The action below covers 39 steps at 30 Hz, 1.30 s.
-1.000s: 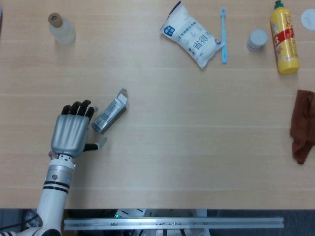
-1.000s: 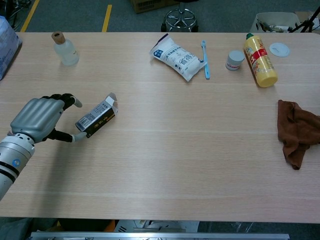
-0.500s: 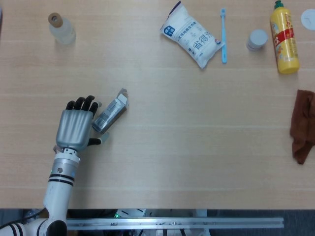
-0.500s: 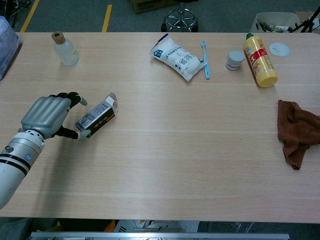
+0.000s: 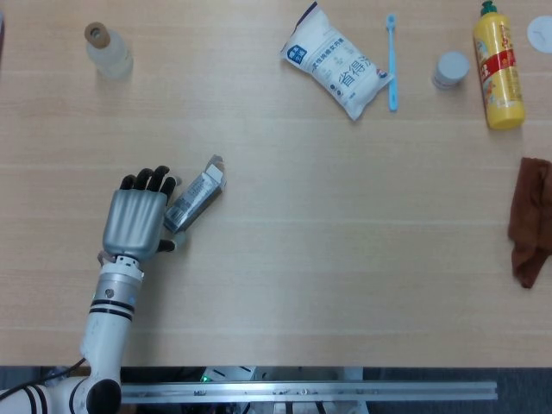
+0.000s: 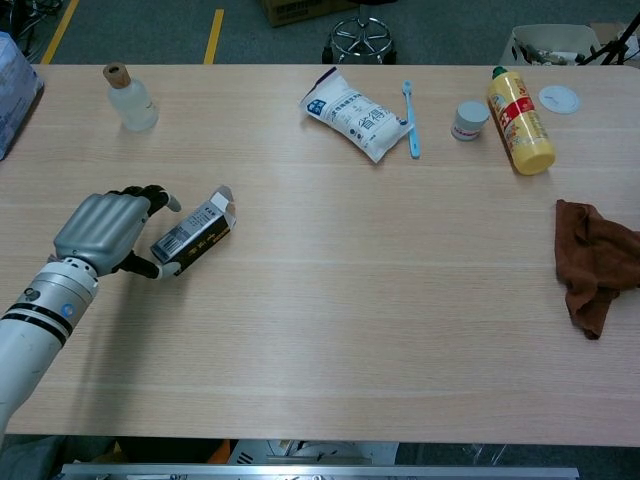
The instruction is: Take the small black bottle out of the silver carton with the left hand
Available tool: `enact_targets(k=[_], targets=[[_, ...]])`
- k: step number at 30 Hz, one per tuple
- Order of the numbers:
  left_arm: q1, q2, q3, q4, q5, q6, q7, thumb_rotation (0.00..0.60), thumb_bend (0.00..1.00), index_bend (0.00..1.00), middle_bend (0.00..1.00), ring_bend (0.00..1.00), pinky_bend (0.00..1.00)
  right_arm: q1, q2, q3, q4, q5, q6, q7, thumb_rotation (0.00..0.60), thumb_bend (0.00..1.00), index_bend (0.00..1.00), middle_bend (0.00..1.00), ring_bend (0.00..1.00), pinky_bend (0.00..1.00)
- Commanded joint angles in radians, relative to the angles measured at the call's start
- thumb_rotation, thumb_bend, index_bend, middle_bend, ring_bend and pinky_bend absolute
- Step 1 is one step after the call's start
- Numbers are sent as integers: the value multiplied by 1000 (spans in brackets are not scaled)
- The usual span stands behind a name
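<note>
The silver carton [image 5: 195,197] lies flat on the table at the left, its opened flap [image 5: 215,163] pointing up and right; it also shows in the chest view [image 6: 193,235]. The small black bottle is hidden; nothing of it shows at the flap. My left hand [image 5: 136,221] sits at the carton's lower-left end, back upward. Its dark fingertips [image 5: 153,180] curve over the far side of that end and the thumb [image 5: 166,246] lies just below it. The chest view shows the left hand [image 6: 103,226] the same way. The carton rests on the table. My right hand is out of sight.
A clear corked bottle [image 5: 107,49] stands at the far left. A white pouch [image 5: 336,71], a blue toothbrush [image 5: 392,60], a small white jar [image 5: 450,69] and a yellow bottle [image 5: 498,73] lie along the far edge. A brown cloth [image 5: 530,220] lies at the right edge.
My left hand has slid right and a little forward to the carton's end, and its thumb has drawn in towards the carton. The carton has barely shifted.
</note>
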State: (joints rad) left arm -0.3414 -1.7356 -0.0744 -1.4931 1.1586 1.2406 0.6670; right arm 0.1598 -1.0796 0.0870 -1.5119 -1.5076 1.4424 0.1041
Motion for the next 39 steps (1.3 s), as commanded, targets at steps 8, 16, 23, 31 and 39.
enact_targets(k=[8, 16, 23, 31, 39], targets=[[-8, -7, -15, 60, -7, -1, -35, 527, 166, 240, 183, 191, 258, -3, -3, -2, 5, 1, -2, 3, 600, 226, 326, 235, 172, 241], [-14, -3, -31, 98, -25, -11, -63, 578, 166, 241, 185, 193, 266, -7, -3, -2, 7, 3, 2, 6, 600, 226, 326, 235, 172, 241], [-13, 22, -26, 62, -29, -15, -71, 600, 166, 247, 187, 194, 271, -9, -4, -3, 10, 3, 1, 8, 600, 226, 326, 235, 172, 241], [-22, 77, -7, -45, -34, -33, -41, 600, 166, 296, 186, 194, 271, -8, -4, -3, 6, 0, 0, 5, 600, 226, 326, 235, 172, 241], [-50, 89, -18, -47, -84, -76, -24, 600, 166, 333, 151, 179, 270, -8, -3, -2, 5, 5, -4, 3, 600, 226, 326, 235, 172, 241]])
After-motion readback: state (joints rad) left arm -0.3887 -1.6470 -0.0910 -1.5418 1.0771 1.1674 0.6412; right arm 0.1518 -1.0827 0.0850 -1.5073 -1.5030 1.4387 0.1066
